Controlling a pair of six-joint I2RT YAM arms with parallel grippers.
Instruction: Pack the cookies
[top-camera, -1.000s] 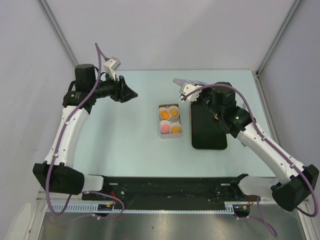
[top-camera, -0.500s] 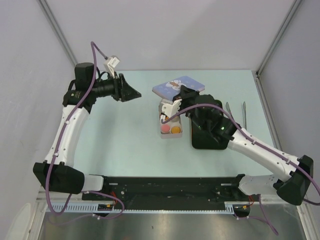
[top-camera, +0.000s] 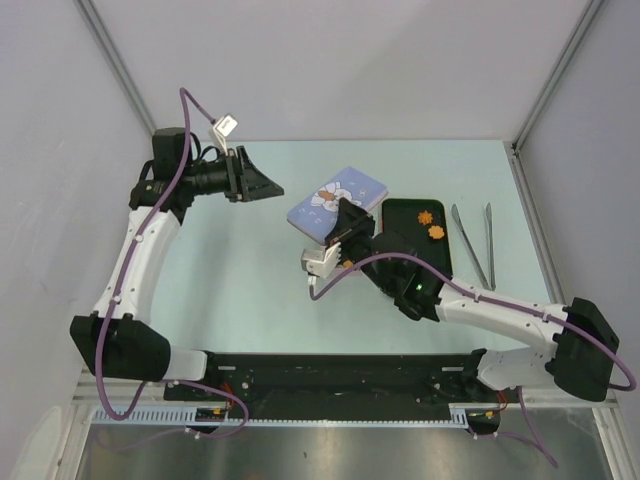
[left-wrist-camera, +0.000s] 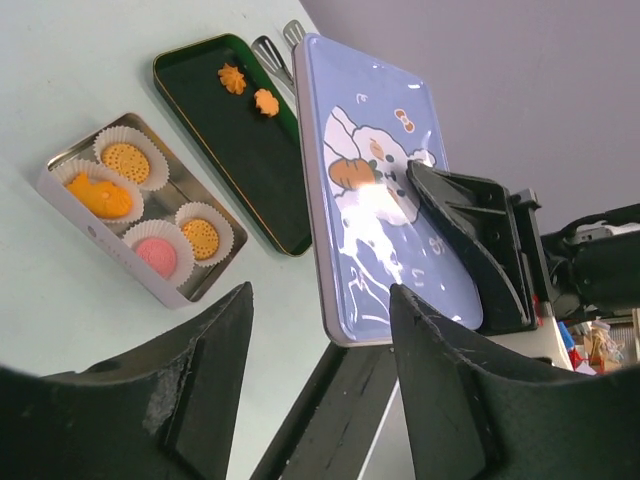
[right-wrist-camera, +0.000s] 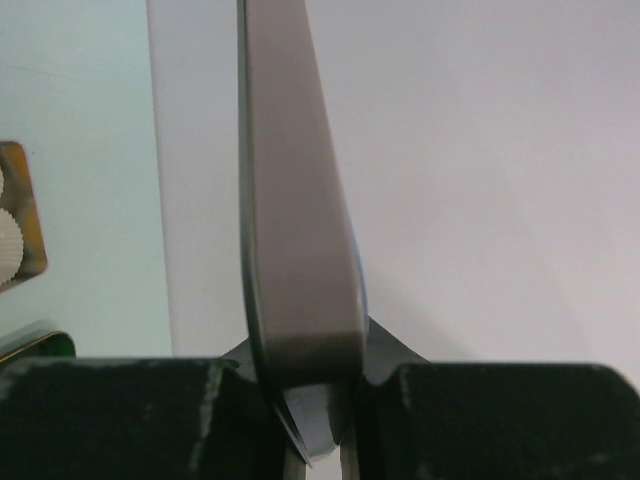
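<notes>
You see four cookies (left-wrist-camera: 98, 195) in the tin (left-wrist-camera: 100, 240), two on the tray (left-wrist-camera: 240, 160); right gripper (right-wrist-camera: 305, 385) pinches one lid (left-wrist-camera: 385, 190), left gripper (left-wrist-camera: 320, 300) spread.

A pale mint table (top-camera: 250, 290) spreads beneath the jaws of the left gripper (top-camera: 274, 190) and the right gripper (top-camera: 341, 214). Plain grey-white walls (top-camera: 350, 70) rise beyond and beside them, joined by metal corner posts (top-camera: 112, 62). The light is soft and even.
</notes>
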